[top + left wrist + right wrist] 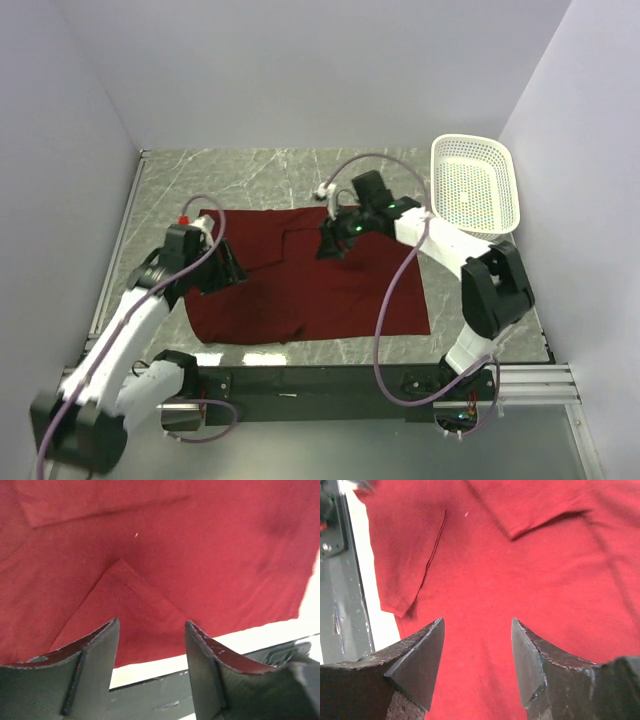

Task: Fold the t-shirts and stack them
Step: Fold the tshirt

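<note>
T-shirt (320, 285): dark red, spread flat on the marble tabletop (260, 165), middle to near edge; its near hem lies close to the near edge.
T-shirt folds: the left wrist view shows a triangular flap (122, 610) turned over onto the cloth near the hem; the right wrist view shows a sleeve (535, 505) lying folded in on the body.
Left gripper (228, 268): well above the shirt's left part; jaws apart, with cloth, the pale table edge and the dark rail showing in the gap (152, 625), nothing pinched.
Right gripper (332, 243): over the shirt's far middle part; jaws apart as well (477, 622), cloth below, nothing held.
Basket (473, 185): white, perforated, at the far right corner, apart from the shirt.
</note>
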